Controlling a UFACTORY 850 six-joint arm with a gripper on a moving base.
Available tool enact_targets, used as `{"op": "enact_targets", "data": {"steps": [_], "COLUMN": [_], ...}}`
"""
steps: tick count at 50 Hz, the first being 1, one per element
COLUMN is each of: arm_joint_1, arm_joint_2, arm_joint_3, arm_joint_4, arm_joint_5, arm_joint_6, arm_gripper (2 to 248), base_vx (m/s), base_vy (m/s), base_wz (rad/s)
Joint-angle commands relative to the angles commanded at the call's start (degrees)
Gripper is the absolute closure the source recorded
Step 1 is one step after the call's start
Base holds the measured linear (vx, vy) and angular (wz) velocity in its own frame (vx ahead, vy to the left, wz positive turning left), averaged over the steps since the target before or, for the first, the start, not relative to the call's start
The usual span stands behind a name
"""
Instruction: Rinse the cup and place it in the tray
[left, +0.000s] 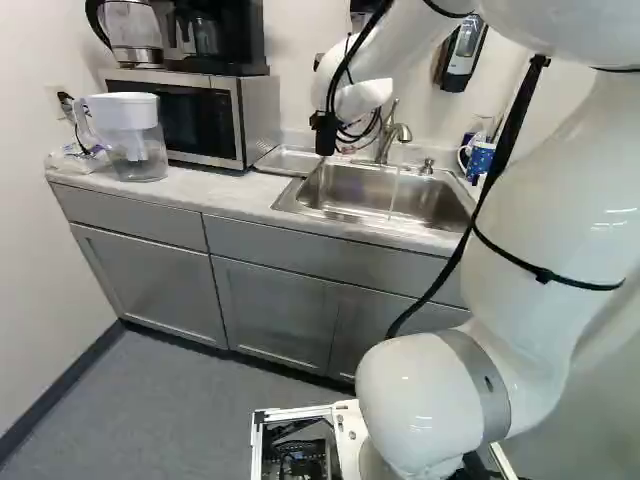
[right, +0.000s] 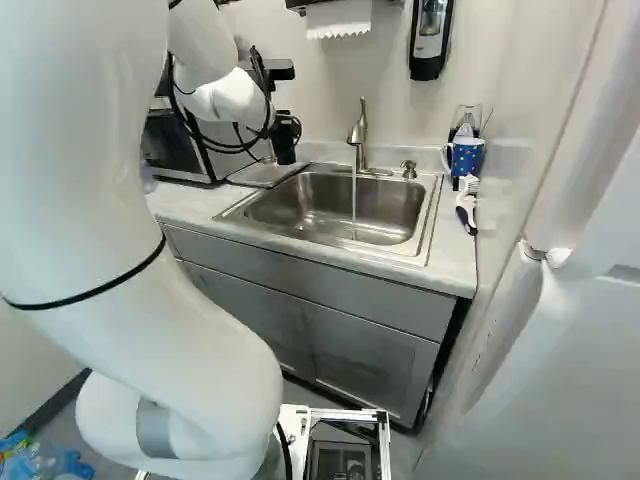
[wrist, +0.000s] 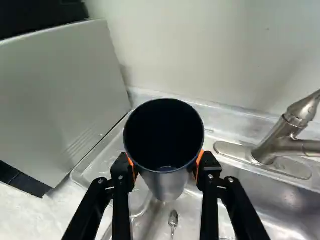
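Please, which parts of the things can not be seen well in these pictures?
- Inside of the cup: too dark in the wrist view to tell whether water is there.
- Part of the tray: hidden by cup and tool in the wrist view.
- Top of the kettle: cut off by the left base view's edge.

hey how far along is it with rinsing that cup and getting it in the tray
Rinsing may be done: water runs from the faucet, but the cup is away from the stream. The hand has the cup gripped and, it seems, held over the sink. Left: setting it down in the tray and letting go.
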Motion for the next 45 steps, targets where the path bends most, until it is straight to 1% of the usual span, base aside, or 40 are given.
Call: {"op": "enact_targets", "data": {"steps": [25,45], "arm_joint_1": [3.37,4.71], "arm_joint_2": [-5.33,-11.26], "arm_joint_3": [-5.62,-12.16], "arm_joint_4": [0.00,0.00], "arm_joint_5": [0.00,0.00], "arm_joint_6": [0.00,0.00], "arm_gripper": [125,125], "base_vx": [0.000,0.000], "base_vy": [0.000,0.000], "base_wz": [0.000,0.000]}}
